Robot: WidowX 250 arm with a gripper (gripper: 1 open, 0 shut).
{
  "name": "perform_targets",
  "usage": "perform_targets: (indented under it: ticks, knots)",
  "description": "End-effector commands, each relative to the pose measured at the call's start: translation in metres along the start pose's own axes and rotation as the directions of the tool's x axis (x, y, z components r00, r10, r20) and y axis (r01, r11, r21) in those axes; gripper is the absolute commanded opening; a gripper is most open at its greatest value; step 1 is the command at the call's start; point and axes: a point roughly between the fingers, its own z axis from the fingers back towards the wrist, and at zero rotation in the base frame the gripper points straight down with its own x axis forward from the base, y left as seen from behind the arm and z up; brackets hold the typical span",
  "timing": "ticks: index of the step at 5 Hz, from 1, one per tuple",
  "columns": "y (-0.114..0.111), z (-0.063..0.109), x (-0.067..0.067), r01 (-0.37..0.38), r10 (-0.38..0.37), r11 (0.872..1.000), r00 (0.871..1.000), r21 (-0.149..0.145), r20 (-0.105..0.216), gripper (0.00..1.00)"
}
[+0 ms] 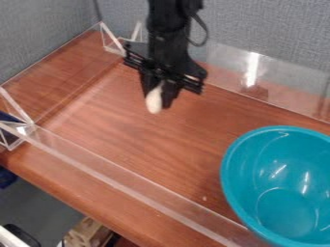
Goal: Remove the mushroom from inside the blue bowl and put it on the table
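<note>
Now I hold the mushroom (pixel 156 98) in closed jaws low above the desk (pixel 116 125), well clear of the empty bowl (pixel 277 183), ready for setting down.

Mushroom out of the bowl, held over the worktop

The mushroom (pixel 156 99), its cream-white stem showing, hangs clamped in the black hand (pixel 158 95) above the reddish-brown wooden worktop (pixel 116 125), toward its far side. The blue bowl (pixel 281 183), glossy turquoise and upright, sits at the near right corner, well apart from the mushroom.

table (pixel 129 135) bare mid-surface, acrylic walls (pixel 116 188) bounding edges
</note>
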Motion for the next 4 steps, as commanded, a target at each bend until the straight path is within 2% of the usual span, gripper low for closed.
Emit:
perform_targets:
  ticks: [1, 2, 4]
  knots:
    - [-0.004, 0.010, 0.012, 0.013, -0.013, 1.000, 0.999, -0.013, 0.044, 0.00]
    - [-0.004, 0.015, 0.021, 0.017, -0.016, 1.000, 0.998, -0.015, 0.061, 0.00]
    - [-0.003, 0.039, 0.030, 0.035, -0.032, 0.999, 0.994, -0.031, 0.101, 0.00]
